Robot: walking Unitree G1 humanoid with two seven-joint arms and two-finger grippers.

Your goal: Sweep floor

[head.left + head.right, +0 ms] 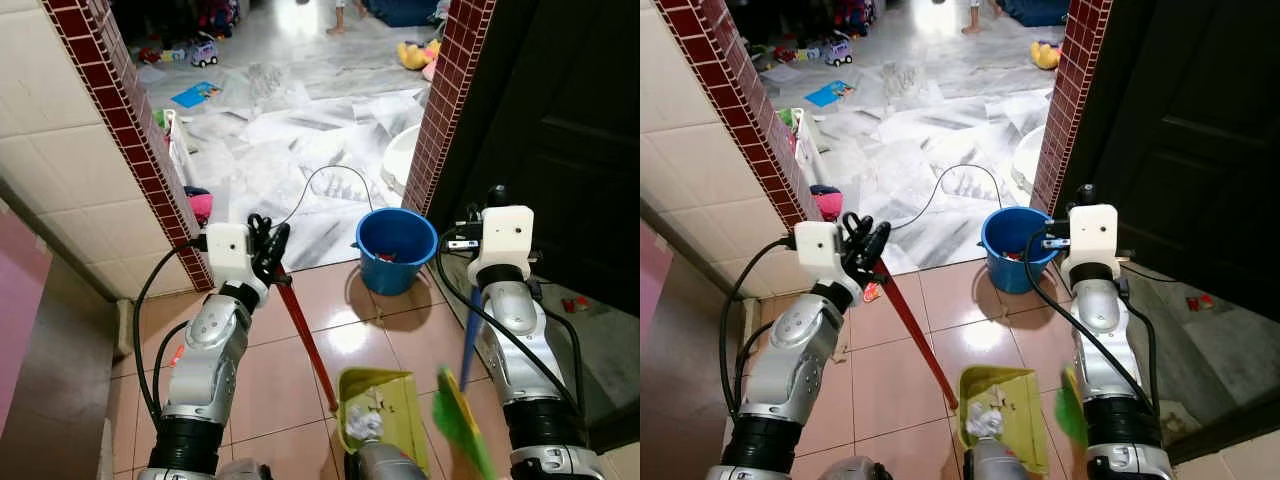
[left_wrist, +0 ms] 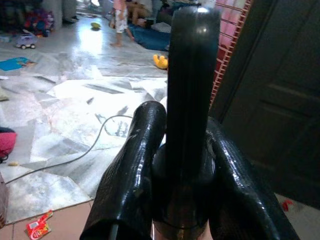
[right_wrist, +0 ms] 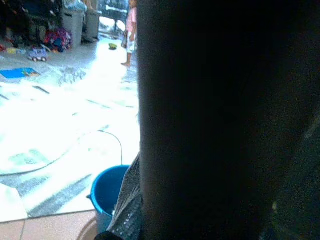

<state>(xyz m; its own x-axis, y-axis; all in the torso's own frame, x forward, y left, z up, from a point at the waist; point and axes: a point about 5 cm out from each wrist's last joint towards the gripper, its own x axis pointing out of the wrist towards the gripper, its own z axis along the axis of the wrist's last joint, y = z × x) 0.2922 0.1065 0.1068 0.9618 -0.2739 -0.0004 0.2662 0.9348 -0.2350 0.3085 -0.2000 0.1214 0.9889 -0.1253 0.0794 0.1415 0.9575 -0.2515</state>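
The left tool is clenched around the top of a red handle, its two black fingers pressed against either side of the dark grip. From the tool the handle slopes down and toward the robot to a yellow-green dustpan on the tan tiled floor, and the pan holds crumpled white scraps. The right tool is raised beside a dark door; it is clenched around the top of a blue broom handle. Below it the blue broom handle runs down to green bristles, just beside the dustpan. A blue bucket stands on the floor between the two tools, slightly ahead of them.
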